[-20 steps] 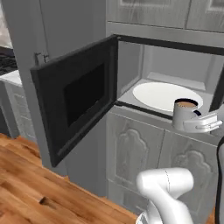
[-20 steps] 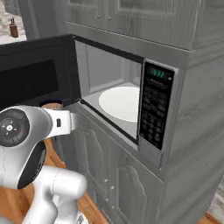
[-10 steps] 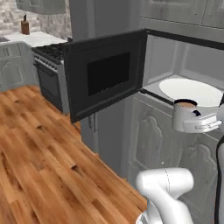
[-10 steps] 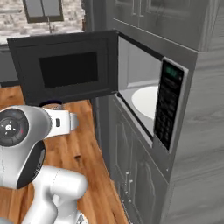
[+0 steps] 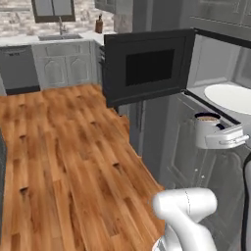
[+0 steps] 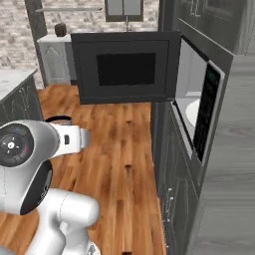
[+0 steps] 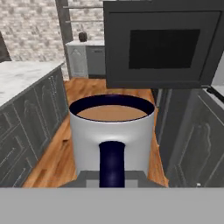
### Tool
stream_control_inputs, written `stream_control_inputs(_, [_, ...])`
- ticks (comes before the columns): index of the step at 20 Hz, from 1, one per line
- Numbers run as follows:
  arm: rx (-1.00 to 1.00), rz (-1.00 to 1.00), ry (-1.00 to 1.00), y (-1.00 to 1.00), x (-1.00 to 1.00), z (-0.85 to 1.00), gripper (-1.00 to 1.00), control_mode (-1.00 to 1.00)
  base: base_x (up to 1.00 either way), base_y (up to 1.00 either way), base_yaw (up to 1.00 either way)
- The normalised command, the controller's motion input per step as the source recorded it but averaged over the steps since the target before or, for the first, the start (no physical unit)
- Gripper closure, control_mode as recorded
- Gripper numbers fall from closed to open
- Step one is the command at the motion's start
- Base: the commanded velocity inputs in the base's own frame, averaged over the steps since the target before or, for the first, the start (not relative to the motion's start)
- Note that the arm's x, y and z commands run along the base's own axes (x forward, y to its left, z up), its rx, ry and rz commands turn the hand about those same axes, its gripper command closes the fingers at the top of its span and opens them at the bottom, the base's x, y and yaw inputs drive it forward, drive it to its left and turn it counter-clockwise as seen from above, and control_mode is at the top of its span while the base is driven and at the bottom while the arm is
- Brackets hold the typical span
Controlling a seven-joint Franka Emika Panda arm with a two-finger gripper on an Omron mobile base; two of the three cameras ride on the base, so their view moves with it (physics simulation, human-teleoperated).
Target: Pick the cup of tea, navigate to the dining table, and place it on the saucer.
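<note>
The cup of tea (image 5: pixel 206 126), a small grey mug with a dark rim and light brown liquid, is held upright in front of the open microwave. My gripper (image 5: pixel 213 140) is shut on the cup's lower body. In the hand view the cup of tea (image 7: pixel 112 131) is close up, its dark handle (image 7: pixel 112 162) facing the camera. Its dark rim (image 6: pixel 58 119) peeks over the arm in the right base view. A white marble top on a grey panelled base, seemingly the dining table (image 7: pixel 19 75), lies to the left. The saucer is out of view.
The microwave door (image 5: pixel 147 66) hangs wide open over the wooden floor (image 5: pixel 68 157); the large white plate (image 5: pixel 230 96) lies inside. Grey cabinets (image 6: pixel 219 199) stand at the right. A back-wall counter with a sink (image 5: pixel 54 38) and a dark bottle (image 5: pixel 99 24) is far off.
The whole picture has swung: the base has turned away from the microwave, showing more floor and the back wall. The cup stays in the shut gripper, at the same place relative to the arm.
</note>
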Motion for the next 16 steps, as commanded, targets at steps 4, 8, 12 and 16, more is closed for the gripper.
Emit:
stream_control_inputs(4, [0.0,0.0,0.0,0.0,0.0,0.0,1.0,1.0,-0.52,0.2,0.42])
stream_control_inputs(8, [0.0,0.0,0.0,0.0,0.0,0.0,1.0,1.0,-0.33,0.41,0.35])
stream_control_inputs(12, [0.0,0.0,0.0,0.0,0.0,0.0,1.0,1.0,-0.28,0.48,0.31])
stream_control_inputs(16, [0.0,0.0,0.0,0.0,0.0,0.0,1.0,1.0,-0.34,0.52,0.28])
